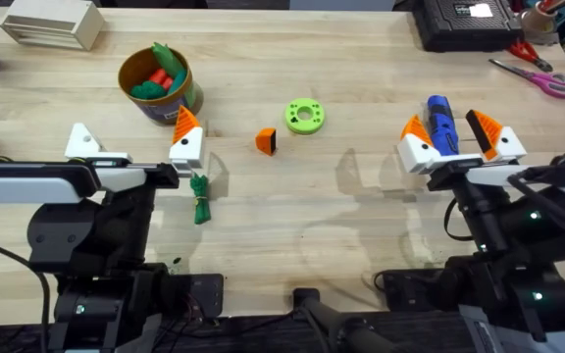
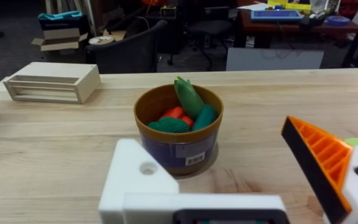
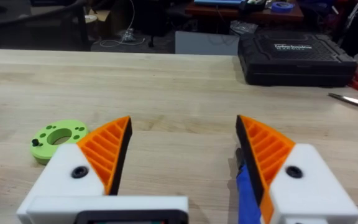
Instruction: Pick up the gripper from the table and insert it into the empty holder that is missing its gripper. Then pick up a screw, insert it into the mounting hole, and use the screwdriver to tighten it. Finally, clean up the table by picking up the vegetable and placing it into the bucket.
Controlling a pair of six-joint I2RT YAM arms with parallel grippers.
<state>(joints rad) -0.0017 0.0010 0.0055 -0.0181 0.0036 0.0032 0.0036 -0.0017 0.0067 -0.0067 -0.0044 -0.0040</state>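
Orange block (image 1: pixel 266 141) lies loose mid-table, overhead, beside green ring (image 1: pixel 304 116); vegetable (image 1: pixel 199 198) near left gripper (image 1: pixel 133 145).

Left wrist: jaws apart, bare white holder (image 2: pixel 135 177) awaiting pad, facing bucket (image 2: pixel 179 127).

Right wrist: right gripper (image 3: pixel 182 146) spread, empty; screwdriver (image 3: pixel 244 193) alongside one finger.

- Between the left end effector (image 1: pixel 133 149) fingers the way ahead is open, until the bucket (image 1: pixel 155 84) stands straight in front.
- The vegetable (image 1: pixel 200 198) lies just beside its orange-padded finger, toward the desk (image 1: pixel 361 226) middle.
- The screwdriver (image 1: pixel 441 126) lies just inside one finger of the right end effector (image 1: pixel 462 140).
- Between both end effectors lie the orange block (image 1: pixel 266 141) and green ring (image 1: pixel 304 116); bare desk lies nearer the bases.
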